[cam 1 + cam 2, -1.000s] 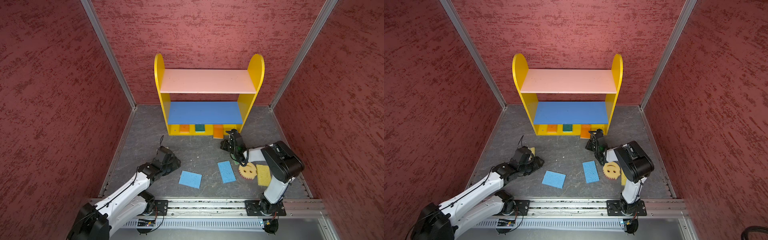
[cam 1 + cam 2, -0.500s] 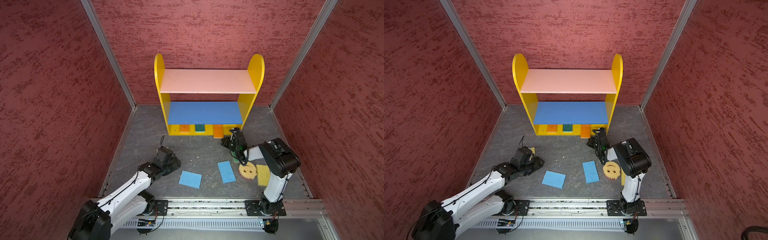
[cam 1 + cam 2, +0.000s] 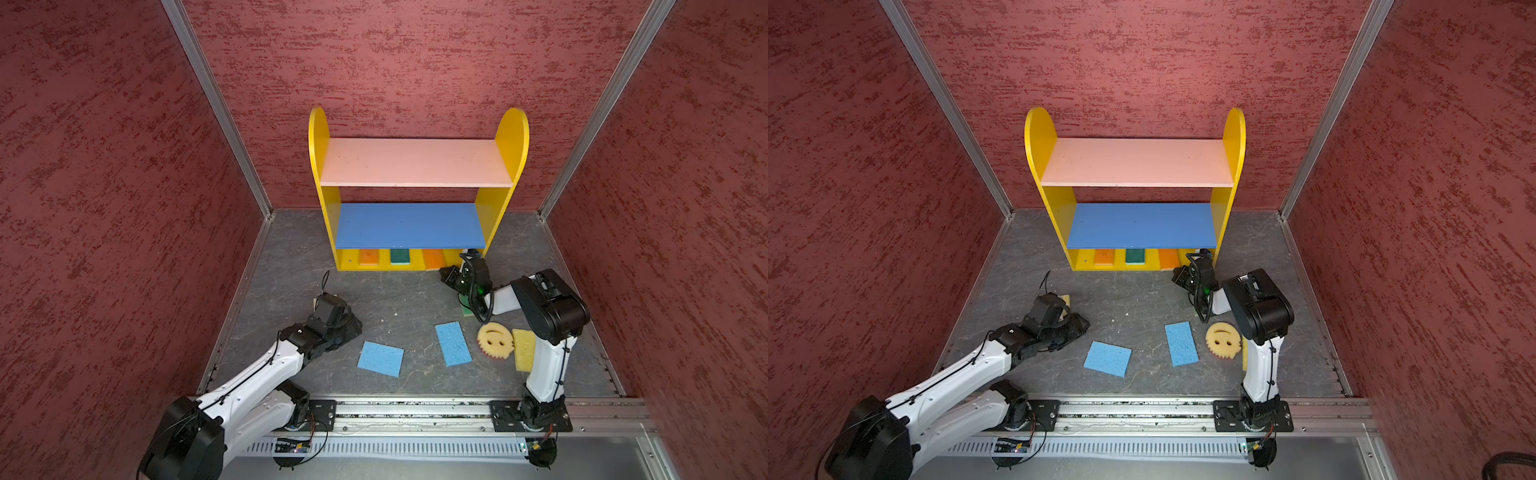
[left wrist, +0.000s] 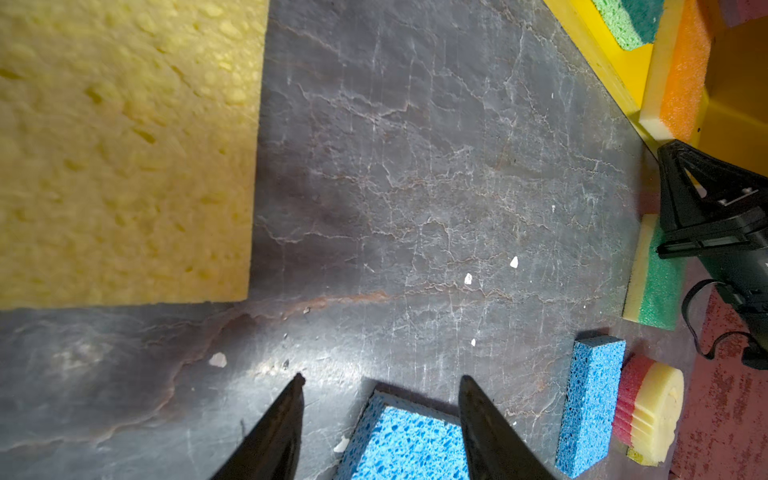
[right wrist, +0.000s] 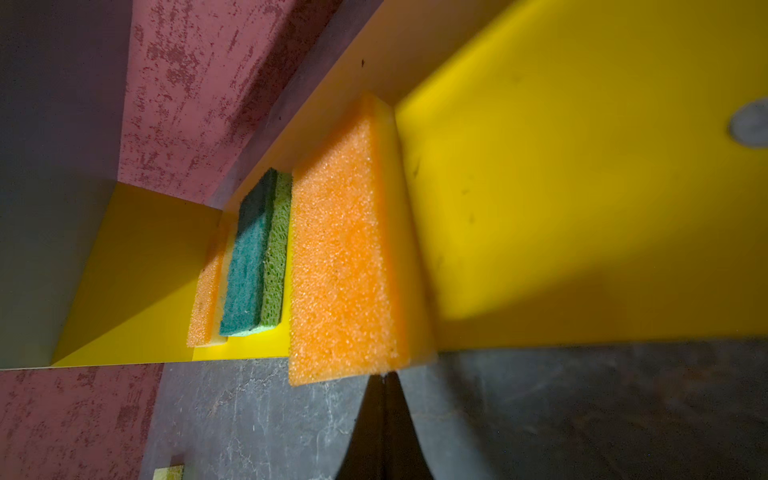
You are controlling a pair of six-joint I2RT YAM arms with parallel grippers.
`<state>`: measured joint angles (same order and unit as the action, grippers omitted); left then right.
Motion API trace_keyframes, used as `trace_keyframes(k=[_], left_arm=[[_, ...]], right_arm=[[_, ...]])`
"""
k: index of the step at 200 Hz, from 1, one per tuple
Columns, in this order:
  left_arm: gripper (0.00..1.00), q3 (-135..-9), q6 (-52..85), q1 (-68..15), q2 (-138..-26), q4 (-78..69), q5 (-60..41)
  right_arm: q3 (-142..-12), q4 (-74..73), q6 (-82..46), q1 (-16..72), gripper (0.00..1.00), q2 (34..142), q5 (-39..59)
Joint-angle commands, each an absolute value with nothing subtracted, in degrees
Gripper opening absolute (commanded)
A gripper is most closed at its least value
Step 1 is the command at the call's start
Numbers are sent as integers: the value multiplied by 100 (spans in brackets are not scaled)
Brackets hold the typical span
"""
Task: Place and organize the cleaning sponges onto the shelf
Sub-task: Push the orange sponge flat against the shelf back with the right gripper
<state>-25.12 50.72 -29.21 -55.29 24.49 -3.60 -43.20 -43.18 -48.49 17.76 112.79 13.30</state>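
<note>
Currently right gripper [image 5: 384,379] is fully closed and empty, tips right at the front edge of the overhanging orange sponge [image 5: 345,257] on the bottom board of the shelf [image 3: 415,162]. Dark green sponge [image 5: 245,257] and far orange sponge [image 5: 205,299] sit further along the same board. Left gripper [image 4: 382,380] is about half open, holding nothing, low over the tabletop [image 4: 415,187] between a big yellow sponge [image 4: 124,145] and a near blue sponge [image 4: 407,440]. Second blue sponge [image 3: 453,344], smiley sponge [image 3: 494,340], small yellow sponge [image 3: 523,349] and green-topped sponge [image 4: 654,286] lie loose on the tabletop.
</note>
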Motion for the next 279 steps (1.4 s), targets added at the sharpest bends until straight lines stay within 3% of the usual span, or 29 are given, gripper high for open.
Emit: trace_keyframes(k=[1, 279], left_arm=[[59, -2565, 5031, -2899, -5594, 2322, -369], [59, -2656, 5037, -2920, -5704, 2312, -406]], right_arm=[[-4436, -4617, -5092, 1745, 0, 11477, 1570], [-4955, -4731, -5415, 1881, 0, 11962, 1813]])
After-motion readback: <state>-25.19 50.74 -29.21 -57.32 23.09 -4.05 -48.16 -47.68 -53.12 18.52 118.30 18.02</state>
